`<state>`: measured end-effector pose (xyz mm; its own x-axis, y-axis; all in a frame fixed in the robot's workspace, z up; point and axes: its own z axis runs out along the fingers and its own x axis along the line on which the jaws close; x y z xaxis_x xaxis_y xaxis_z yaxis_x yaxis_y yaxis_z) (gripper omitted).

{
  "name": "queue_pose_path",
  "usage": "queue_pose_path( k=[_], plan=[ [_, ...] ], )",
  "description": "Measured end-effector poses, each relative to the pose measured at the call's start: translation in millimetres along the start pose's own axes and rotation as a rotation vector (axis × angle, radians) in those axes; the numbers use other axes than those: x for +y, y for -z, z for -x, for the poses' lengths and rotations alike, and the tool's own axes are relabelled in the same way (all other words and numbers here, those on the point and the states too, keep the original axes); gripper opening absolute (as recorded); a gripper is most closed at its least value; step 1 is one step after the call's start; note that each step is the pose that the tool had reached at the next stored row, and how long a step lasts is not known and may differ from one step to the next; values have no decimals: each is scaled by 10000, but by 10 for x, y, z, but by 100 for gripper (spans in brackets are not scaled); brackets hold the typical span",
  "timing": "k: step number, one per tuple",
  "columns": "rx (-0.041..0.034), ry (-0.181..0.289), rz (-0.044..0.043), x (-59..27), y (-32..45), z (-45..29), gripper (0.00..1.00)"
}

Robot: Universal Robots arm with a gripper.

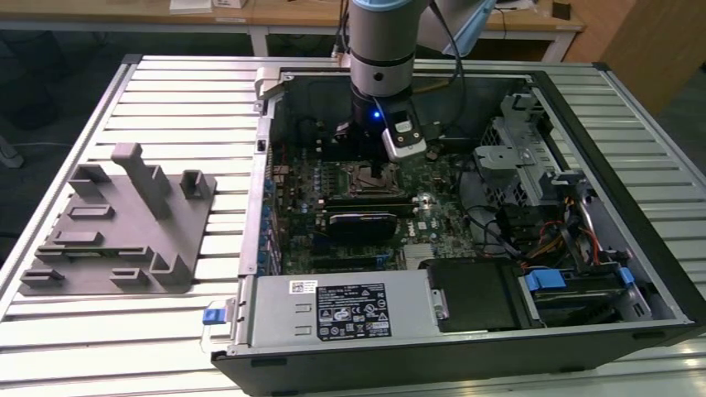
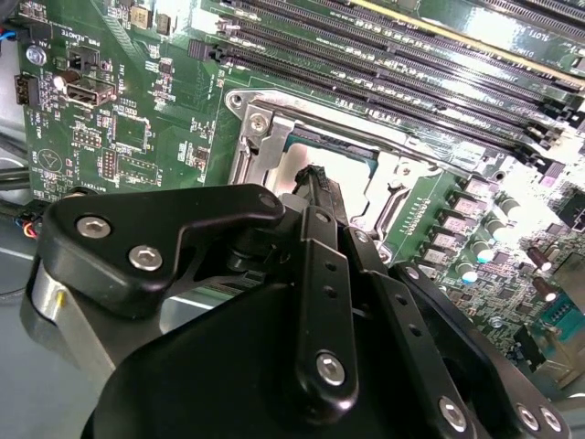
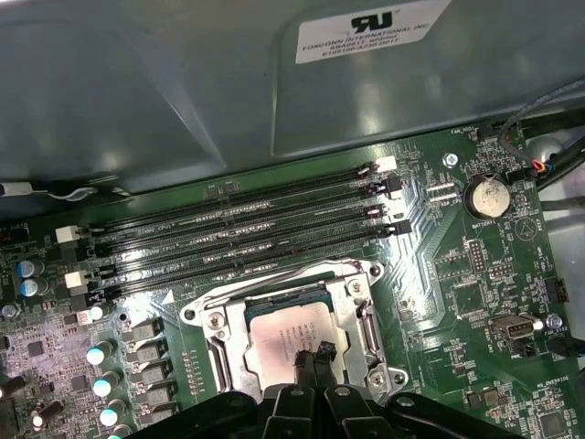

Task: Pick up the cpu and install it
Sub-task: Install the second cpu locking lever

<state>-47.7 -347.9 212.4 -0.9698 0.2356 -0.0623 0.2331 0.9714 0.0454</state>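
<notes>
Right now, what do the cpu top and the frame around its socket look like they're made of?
The cpu top looks like matte silvery-grey metal: flat, pale, with a soft sheen and faint print. The socket frame looks like bare stamped steel, brighter and glossier, with sharp highlights, bent edges and screw heads at its corners. The end effector sits at the cpu's edge; its links look like black-coated metal or plastic, which one I can't tell.
</notes>
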Motion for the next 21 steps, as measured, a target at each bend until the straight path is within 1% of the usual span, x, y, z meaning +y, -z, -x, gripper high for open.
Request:
queue_pose_path(
  k=[4, 8, 13, 17, 21],
  plan=[
    [0, 0, -1, -1, 2, 0, 11],
    [0, 0, -1, 1, 34, 2, 11],
    [2, 0, -1, 4, 105, 7, 11],
    [3, 0, -1, 8, 193, 12, 11],
    [3, 0, -1, 11, 262, 17, 11]
  ],
)
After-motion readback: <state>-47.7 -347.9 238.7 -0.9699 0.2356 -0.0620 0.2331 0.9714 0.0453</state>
